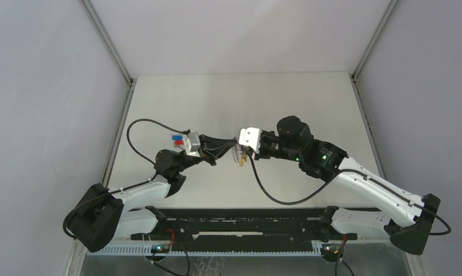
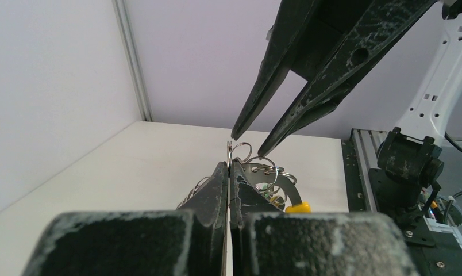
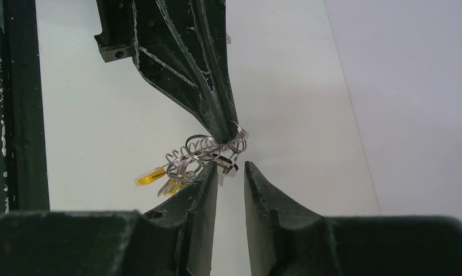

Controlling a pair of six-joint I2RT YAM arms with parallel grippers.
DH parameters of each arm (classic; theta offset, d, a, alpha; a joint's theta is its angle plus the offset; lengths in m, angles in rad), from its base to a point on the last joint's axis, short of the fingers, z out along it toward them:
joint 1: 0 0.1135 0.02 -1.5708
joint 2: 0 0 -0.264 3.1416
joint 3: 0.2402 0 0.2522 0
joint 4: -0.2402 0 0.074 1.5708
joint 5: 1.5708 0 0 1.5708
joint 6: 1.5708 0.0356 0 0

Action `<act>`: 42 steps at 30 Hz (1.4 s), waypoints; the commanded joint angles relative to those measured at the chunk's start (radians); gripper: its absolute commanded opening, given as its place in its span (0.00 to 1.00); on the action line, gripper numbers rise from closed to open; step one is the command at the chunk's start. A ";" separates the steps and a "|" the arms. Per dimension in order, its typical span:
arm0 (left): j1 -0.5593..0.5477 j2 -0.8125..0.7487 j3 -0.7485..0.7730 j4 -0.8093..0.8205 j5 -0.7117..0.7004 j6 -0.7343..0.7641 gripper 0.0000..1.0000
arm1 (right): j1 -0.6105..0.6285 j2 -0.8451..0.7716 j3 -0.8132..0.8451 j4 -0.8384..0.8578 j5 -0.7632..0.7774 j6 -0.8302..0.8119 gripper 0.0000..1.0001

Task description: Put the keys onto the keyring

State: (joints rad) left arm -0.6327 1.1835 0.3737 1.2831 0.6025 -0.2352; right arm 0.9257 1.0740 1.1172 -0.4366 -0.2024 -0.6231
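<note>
The keyring [image 3: 188, 156], a bunch of silver chain and small rings with a yellow strip [image 3: 150, 176], hangs above the table from my left gripper [image 3: 228, 135]. That gripper is shut on one small ring [image 2: 231, 150] at its fingertips. My right gripper [image 3: 231, 167] faces it tip to tip, open, its jaws a narrow gap apart with small rings between them. A tiny black-headed key [image 3: 229, 163] hangs among the rings, right at the right gripper's left fingertip. In the top view both grippers meet over the keyring [image 1: 238, 155] at mid-table.
A pair of blue- and red-headed keys [image 1: 176, 138] lies on the white table [image 1: 240, 98] beside the left wrist. Grey walls close in the table on three sides. The black rail [image 1: 240, 221] with the arm bases runs along the near edge.
</note>
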 commanded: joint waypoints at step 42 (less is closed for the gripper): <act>-0.093 -0.021 -0.048 0.160 -0.148 0.040 0.00 | -0.092 -0.143 -0.065 0.067 -0.188 0.041 0.23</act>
State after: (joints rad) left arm -0.7181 1.1736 0.3401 1.3773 0.4324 -0.2169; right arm 0.9138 0.9974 1.0935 -0.4164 -0.2516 -0.6277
